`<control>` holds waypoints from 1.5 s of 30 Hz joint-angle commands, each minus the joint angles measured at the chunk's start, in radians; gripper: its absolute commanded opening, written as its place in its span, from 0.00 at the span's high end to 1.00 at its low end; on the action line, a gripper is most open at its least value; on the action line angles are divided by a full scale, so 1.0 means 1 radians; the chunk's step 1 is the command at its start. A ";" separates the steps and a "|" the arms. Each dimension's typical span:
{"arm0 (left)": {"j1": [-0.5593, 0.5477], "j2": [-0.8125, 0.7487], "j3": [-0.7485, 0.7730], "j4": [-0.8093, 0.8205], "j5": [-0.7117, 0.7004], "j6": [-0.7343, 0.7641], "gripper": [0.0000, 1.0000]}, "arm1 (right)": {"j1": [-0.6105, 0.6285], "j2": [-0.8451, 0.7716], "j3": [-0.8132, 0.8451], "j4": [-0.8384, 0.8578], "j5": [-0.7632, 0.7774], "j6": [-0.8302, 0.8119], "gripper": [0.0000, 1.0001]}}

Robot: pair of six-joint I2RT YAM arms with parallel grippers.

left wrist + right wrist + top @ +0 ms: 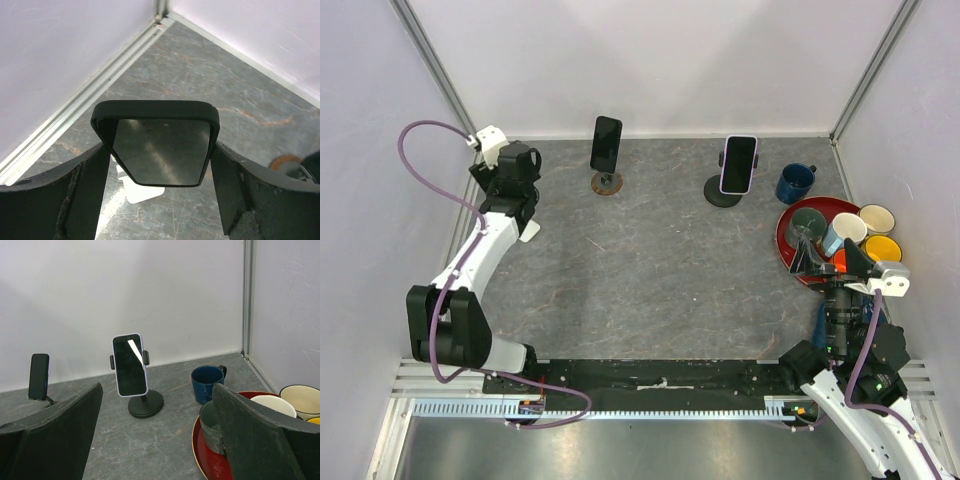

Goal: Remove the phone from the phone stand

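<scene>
My left gripper [516,166] is shut on a phone in a black case [159,142], its fingers [85,195] pressed to the phone's two sides, held above the table at the far left. A white stand piece [141,193] lies on the table right under the phone, apart from it; it also shows in the top view [529,231]. My right gripper [157,440] is open and empty, high at the right over the red tray [784,226].
A black phone [606,143] stands on a brown-based stand [607,184] at the back. A lilac-cased phone [738,164] sits clamped in a black stand [722,194]. A blue mug [796,183] stands by the tray, which holds several cups. Walls close in on the left, back and right.
</scene>
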 commanded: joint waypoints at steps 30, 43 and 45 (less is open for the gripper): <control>-0.105 0.291 0.226 -0.717 0.516 0.174 0.98 | 0.009 -0.003 0.021 0.004 0.020 -0.002 0.02; -0.110 0.342 0.237 -0.731 0.502 0.176 0.98 | 0.009 -0.003 0.021 0.003 0.023 -0.002 0.02; -0.110 0.339 0.232 -0.731 0.488 0.176 0.98 | 0.009 -0.003 0.021 0.003 0.020 -0.002 0.02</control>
